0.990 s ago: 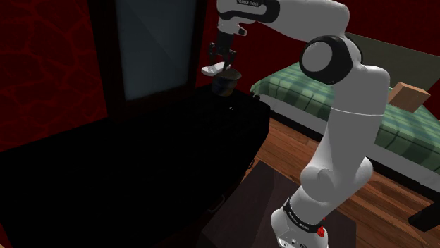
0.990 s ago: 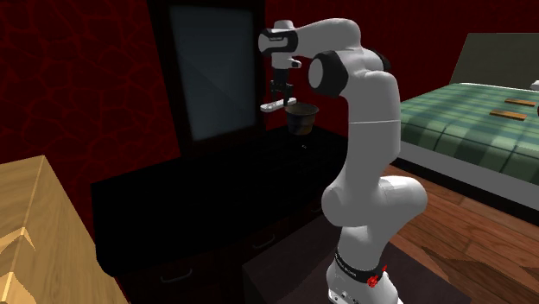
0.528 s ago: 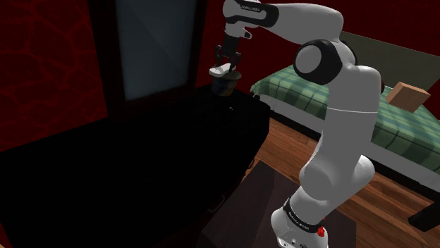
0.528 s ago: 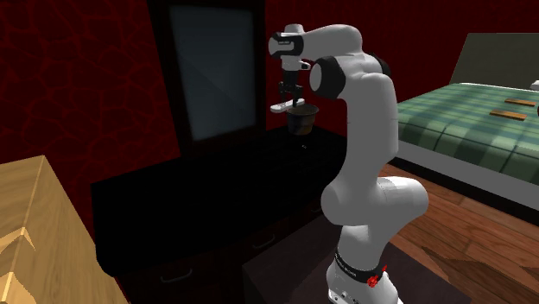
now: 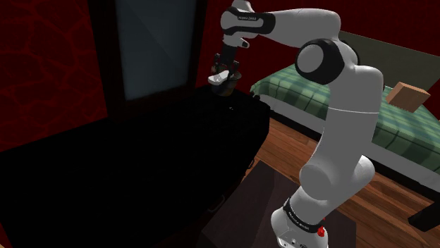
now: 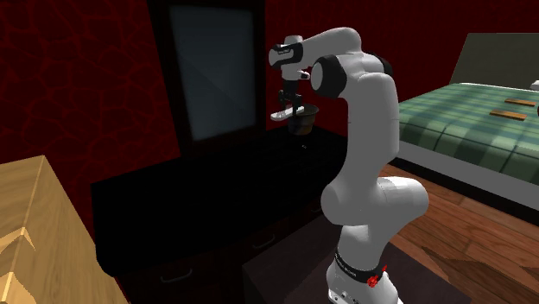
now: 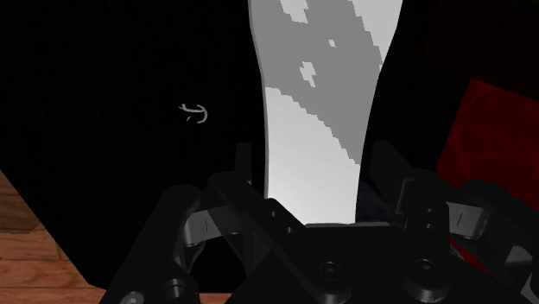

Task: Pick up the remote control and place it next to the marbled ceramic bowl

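A pale grey and white remote control [image 7: 320, 112] sticks out from between the black fingers of my gripper [image 7: 315, 186], which is shut on it. In the shoulder view the gripper [image 5: 224, 67] holds the remote [image 5: 218, 76] level, just above the far end of the black dresser [image 5: 176, 141]. The dark bowl [image 5: 228, 86] stands right behind it, partly covered. In the second exterior view the remote [image 6: 283, 114] hangs beside the bowl [image 6: 304, 123], on its mirror side, close to the rim.
A tall mirror [image 5: 151, 42] rises at the back of the dresser, against a red wall. A small grey hook-shaped item [image 7: 195, 112] lies on the dresser top. A green checked bed [image 5: 303, 88] stands beyond, and a light wooden cabinet [image 6: 34, 233] is near the camera.
The gripper has carried the remote a little to the shoulder view's right and lower, closer to the bowl. The grip has stayed shut.
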`<state>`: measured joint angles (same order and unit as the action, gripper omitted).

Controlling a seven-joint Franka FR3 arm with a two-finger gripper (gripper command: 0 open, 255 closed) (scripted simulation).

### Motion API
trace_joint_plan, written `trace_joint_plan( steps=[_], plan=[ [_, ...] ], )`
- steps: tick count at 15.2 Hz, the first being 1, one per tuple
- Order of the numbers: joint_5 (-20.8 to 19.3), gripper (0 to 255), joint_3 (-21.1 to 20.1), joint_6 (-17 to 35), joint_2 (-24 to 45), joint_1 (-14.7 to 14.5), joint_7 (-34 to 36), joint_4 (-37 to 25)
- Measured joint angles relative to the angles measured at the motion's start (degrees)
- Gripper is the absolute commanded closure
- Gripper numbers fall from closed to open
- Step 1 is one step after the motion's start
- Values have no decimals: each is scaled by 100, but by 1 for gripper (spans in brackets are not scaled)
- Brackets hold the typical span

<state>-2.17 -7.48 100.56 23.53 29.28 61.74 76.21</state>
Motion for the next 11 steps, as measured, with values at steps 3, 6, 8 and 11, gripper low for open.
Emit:
trace_joint_plan(
  steps=[3, 6, 8, 11],
  plan=[
    [0, 255, 4, 205, 1, 11, -6, 205],
    [-5, 255, -1, 426, 31, 0, 9, 388],
    [-4, 255, -1, 583, 33, 8, -1, 535],
    [-11, 255, 6, 807, 74, 16, -2, 716]
  ],
)
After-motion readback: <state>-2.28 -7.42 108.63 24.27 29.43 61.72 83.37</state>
